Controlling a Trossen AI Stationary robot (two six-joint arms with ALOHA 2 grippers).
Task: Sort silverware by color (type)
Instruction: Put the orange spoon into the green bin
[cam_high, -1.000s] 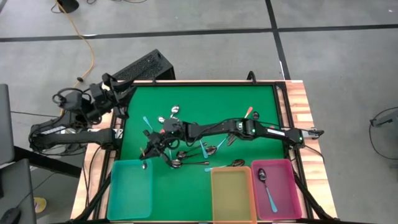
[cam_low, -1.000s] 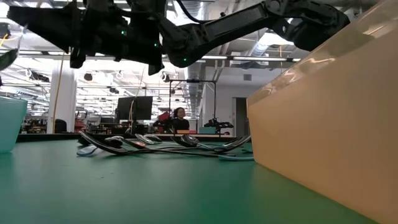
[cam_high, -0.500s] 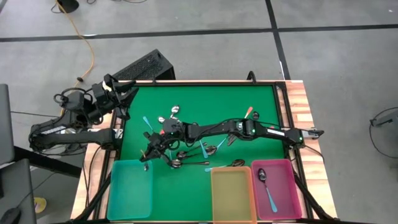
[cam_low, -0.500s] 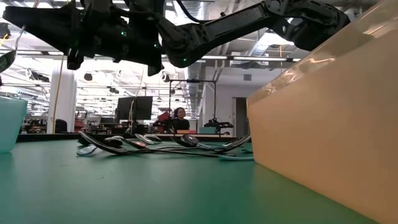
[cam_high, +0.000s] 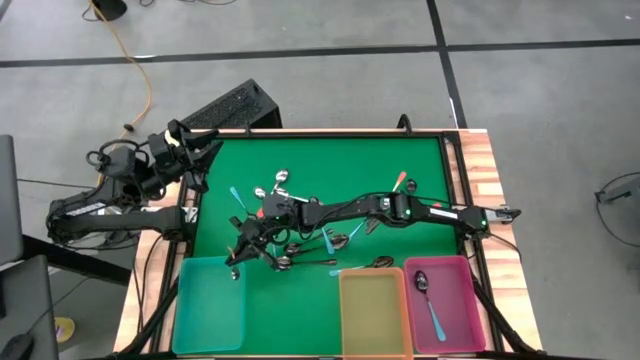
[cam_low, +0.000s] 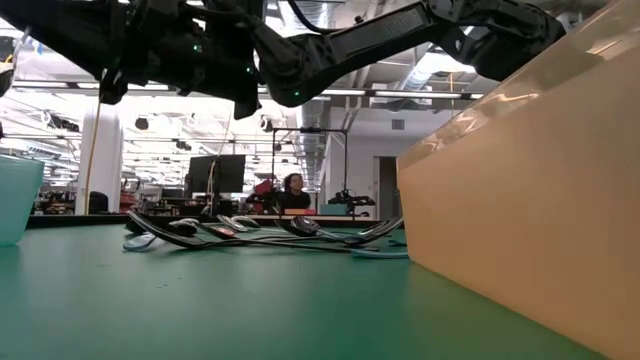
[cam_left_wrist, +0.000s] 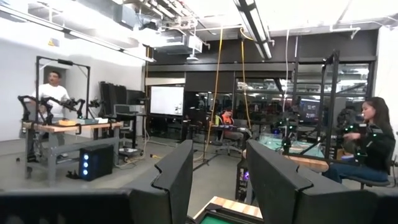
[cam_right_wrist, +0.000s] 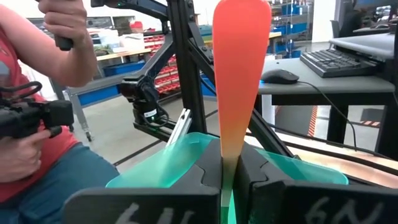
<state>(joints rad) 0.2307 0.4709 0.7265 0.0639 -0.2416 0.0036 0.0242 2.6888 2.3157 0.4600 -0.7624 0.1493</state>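
Observation:
My right arm reaches across the green table, and its gripper (cam_high: 240, 252) hangs at the far edge of the teal bin (cam_high: 210, 305), shut on a spoon with an orange-red handle (cam_right_wrist: 239, 74). A heap of other spoons (cam_high: 305, 243) lies mid-table, with loose ones farther back (cam_high: 280, 180) (cam_high: 400, 182). The low view shows the heap (cam_low: 250, 232) flat on the mat. My left gripper (cam_left_wrist: 221, 165) is raised at the far left corner (cam_high: 200, 145), open and with nothing in it. My right gripper pinches the spoon's orange-red handle (cam_right_wrist: 231, 152) between its two fingers (cam_right_wrist: 205, 177). The handle lies across the fingers, and its wide free end sticks out well beyond them. The spoon is lifted clear of the table; its bowl end is hidden behind the fingers in the wrist view.
A yellow bin (cam_high: 372, 310) and a pink bin (cam_high: 462, 300) stand along the near edge right of the teal one; the pink bin holds a blue-handled spoon (cam_high: 428, 300). A wooden frame (cam_high: 478, 180) rims the table. A person's hand (cam_right_wrist: 65, 28) shows beyond it.

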